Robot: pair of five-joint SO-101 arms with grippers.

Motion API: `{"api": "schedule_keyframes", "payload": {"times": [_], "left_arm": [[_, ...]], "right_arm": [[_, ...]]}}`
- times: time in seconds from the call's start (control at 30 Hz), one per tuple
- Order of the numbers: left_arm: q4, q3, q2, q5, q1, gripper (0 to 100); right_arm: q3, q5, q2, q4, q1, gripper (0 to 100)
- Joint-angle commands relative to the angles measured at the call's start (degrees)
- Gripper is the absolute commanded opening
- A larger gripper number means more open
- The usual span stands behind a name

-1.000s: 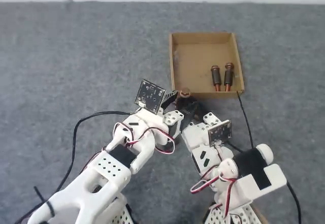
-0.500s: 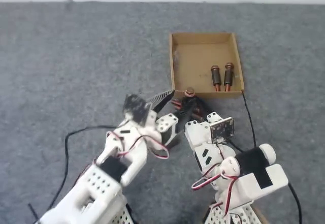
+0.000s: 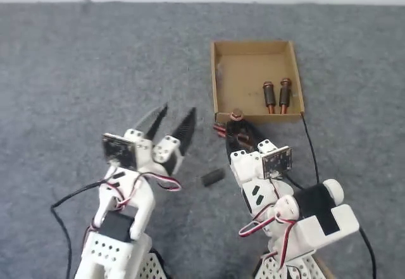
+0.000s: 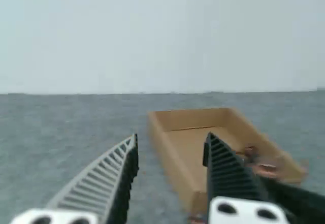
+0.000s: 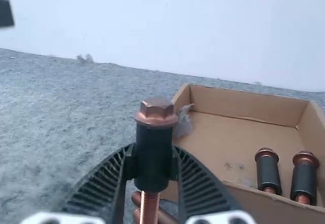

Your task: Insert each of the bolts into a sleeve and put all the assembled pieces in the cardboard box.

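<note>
No lettering, number or sign is legible on the cardboard box (image 3: 214, 83) or anything else.

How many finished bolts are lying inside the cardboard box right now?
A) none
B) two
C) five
B: two sleeved bolts lie side by side in the cardboard box, while a third sleeved bolt is clamped in the right hand.

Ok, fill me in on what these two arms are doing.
The right claw grips a sleeved bolt upright, right at the near wall of the cardboard box. Two finished pieces lie side by side inside the box. The left claw hangs open and empty over the grey mat, left of the box. A loose black sleeve lies on the mat between the arms.
</note>
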Motion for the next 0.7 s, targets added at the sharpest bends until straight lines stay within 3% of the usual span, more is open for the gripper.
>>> {"api": "schedule_keyframes", "payload": {"times": [0.0,0.13,0.3,0.47,0.67], "left_arm": [[5.36,0.13,-3.16,0.35,-11.43,20],[16.26,0.04,-4.22,0.09,-18.2,20],[32.53,0.04,-4.31,-4.13,-18.9,20],[37.1,0.04,-4.22,-14.33,-24.35,20],[38.51,0.04,-4.22,-15.91,-26.73,20]], "right_arm": [[-1.58,0.7,-0.66,-0.22,0.84,0.6],[-1.67,0.88,-0.66,-0.22,1.89,0.6],[-1.67,0.97,-0.75,-0.22,2.15,0.6],[2.02,3.43,-1.27,-2.33,3.47,0.6],[2.02,5.98,-1.27,-7.08,5.85,0.6]]}}
